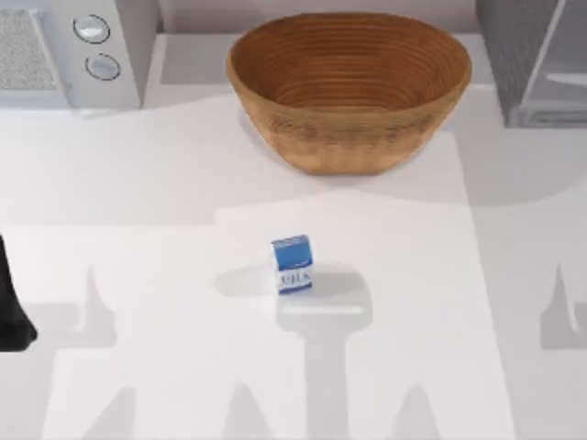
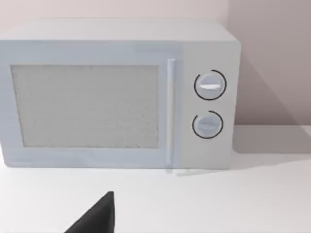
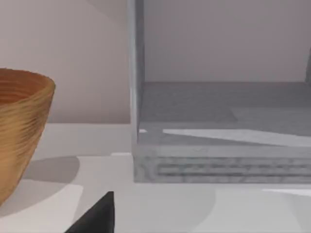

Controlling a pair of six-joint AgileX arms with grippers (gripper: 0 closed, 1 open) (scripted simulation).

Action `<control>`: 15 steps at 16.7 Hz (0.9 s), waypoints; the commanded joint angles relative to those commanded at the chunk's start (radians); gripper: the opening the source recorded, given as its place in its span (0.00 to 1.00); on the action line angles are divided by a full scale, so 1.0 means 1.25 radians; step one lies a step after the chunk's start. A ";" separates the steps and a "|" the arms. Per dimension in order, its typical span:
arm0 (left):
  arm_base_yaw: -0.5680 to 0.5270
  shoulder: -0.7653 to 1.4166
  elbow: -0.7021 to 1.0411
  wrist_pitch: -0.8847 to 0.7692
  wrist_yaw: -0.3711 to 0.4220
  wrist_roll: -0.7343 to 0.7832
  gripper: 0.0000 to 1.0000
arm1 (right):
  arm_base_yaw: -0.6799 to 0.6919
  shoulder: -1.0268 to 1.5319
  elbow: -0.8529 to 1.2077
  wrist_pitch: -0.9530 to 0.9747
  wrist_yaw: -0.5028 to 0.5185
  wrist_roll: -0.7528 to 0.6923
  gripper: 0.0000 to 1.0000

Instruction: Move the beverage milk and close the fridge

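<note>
the beverage milk [image 1: 293, 265] stands upright on the white table [image 1: 138, 183], near the middle of the top view, its blue top facing up and the white band with blue lettering toward the near edge. it is well apart from the woven bowl [image 1: 348, 87], which sits farther back and a little to the right. the fridge [image 1: 537, 60] stands at the table's far right corner, speckled dark grey on its side; the right wrist view looks into its grey interior [image 3: 218, 111], so it stands open, with the bowl's rim [image 3: 22, 126] beside it and apart from it. at the far left corner is a pale microwave [image 1: 69, 50] with two round knobs [image 2: 210, 85], its door shut in the left wrist view. a dark piece of the left arm [image 1: 11, 307] shows at the left edge of the top view, far from the carton. a black wedge at the lower edge of each wrist view [image 2: 97, 218] [image 3: 97, 218] is part of that arm's own pincer, but whether either pincer is released or clenched i cannot tell. nothing touches the milk.
</note>
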 joint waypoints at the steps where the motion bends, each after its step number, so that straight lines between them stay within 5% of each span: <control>1: 0.000 0.000 0.000 0.000 0.000 0.000 1.00 | 0.000 0.000 0.000 0.000 0.000 0.000 1.00; 6: 0.000 0.000 0.000 0.000 0.000 0.000 1.00 | 0.089 0.078 0.006 0.080 0.088 0.003 1.00; 15: 0.000 0.000 0.000 0.000 0.000 0.000 1.00 | 0.541 0.446 0.017 0.431 0.544 0.009 1.00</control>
